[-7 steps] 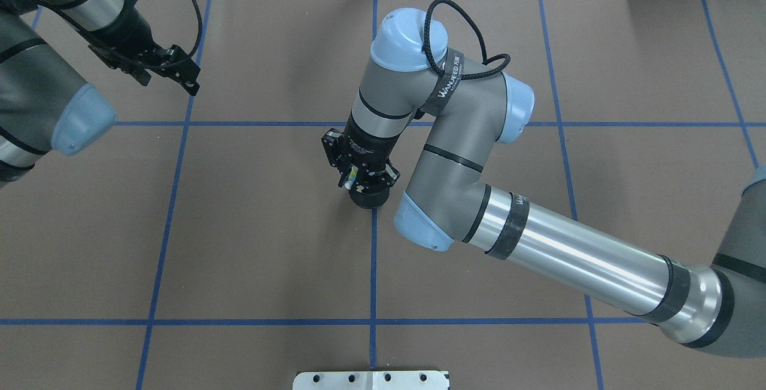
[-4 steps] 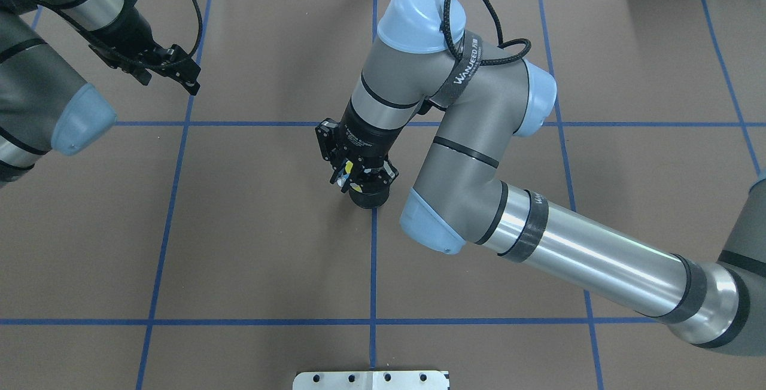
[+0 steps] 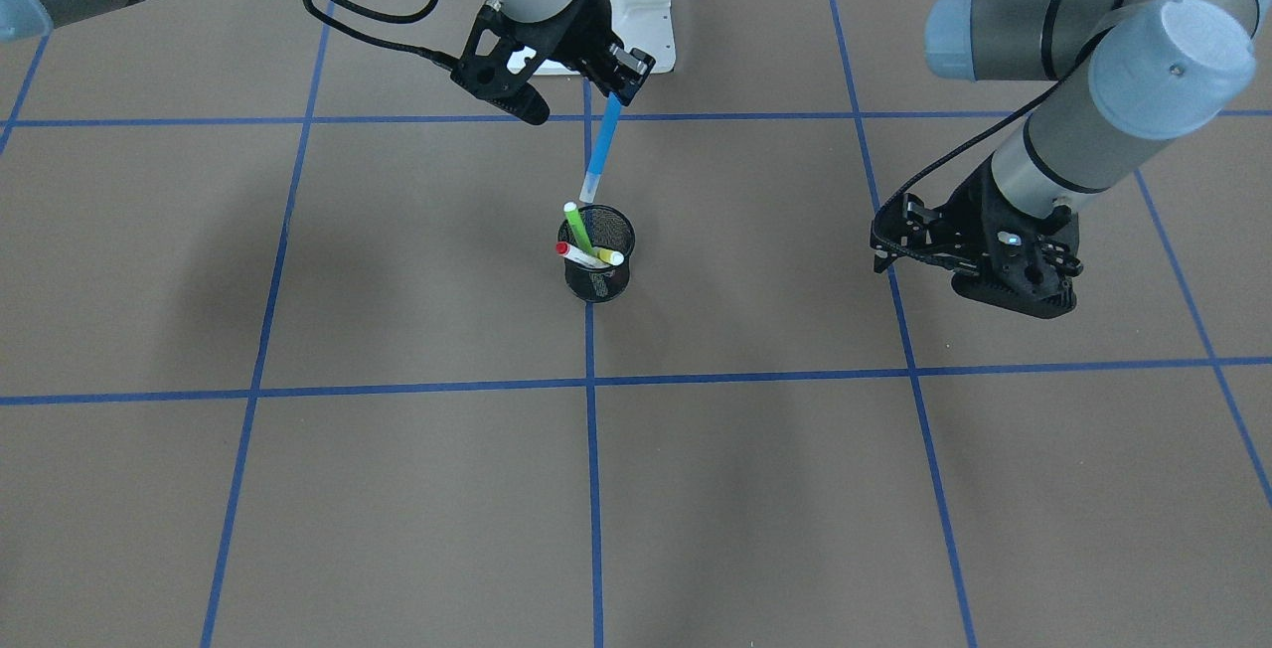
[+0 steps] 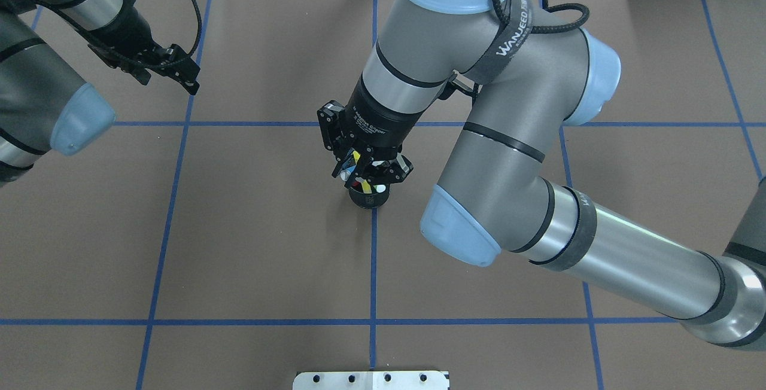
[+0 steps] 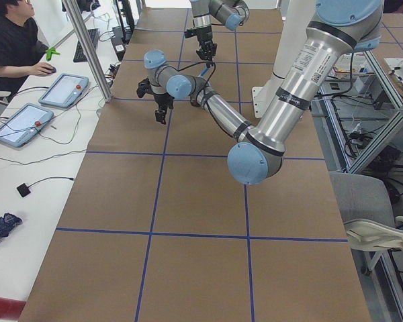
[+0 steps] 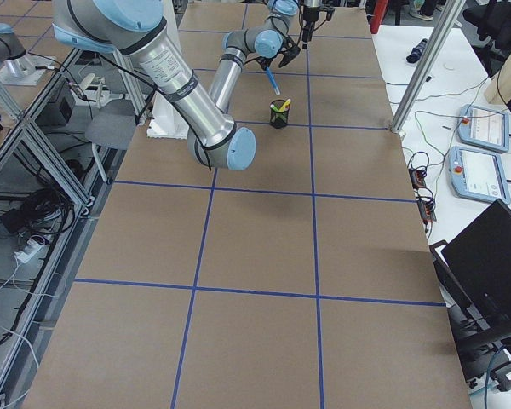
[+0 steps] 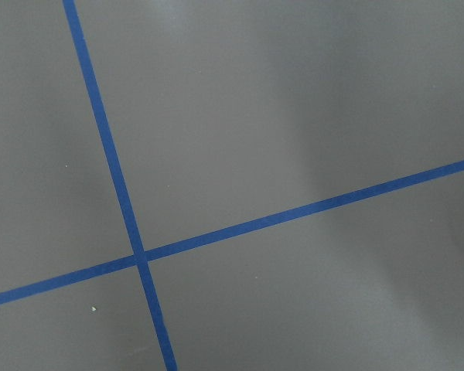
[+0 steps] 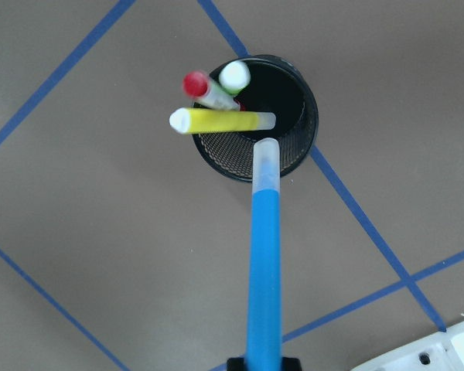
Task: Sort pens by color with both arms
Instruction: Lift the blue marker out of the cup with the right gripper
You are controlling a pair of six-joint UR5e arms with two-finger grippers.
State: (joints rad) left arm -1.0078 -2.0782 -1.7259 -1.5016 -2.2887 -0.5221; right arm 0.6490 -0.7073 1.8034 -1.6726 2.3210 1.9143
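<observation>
The counter (image 3: 397, 509), brown and crossed by blue tape lines (image 3: 397, 391), is carrying everything. My right arm (image 4: 514, 157) is reaching over its middle, while my left arm (image 4: 36, 79) is waiting on its own side, well apart from the work. My right jaws are clamping the top end of the blue pen (image 3: 602, 153). My left jaws are hovering over bare counter beside a tape line, carrying nothing that I can see, and they are wide apart. The cup (image 3: 597, 270) is standing upright on a tape line at the middle. The blue pen is hanging tilted from my right jaws, its pale tip pointing down just above the cup's rim on the side toward my base, and it seems to be clear of the mesh. Three pens are leaning in the cup: the green pen (image 3: 576, 227), the yellow pen (image 3: 608, 256) and the red-ended pen (image 3: 568, 251). I am judging this to be the first pick, the blue pen coming out and three waiting, so the sorting is only beginning. The next move is calling for more height, so the tip is clearing the rim and the other pens' tops. Then comes a carry to a free patch on my right side, getting my arm out from above the cup so my left arm is finding a clear way in.
</observation>
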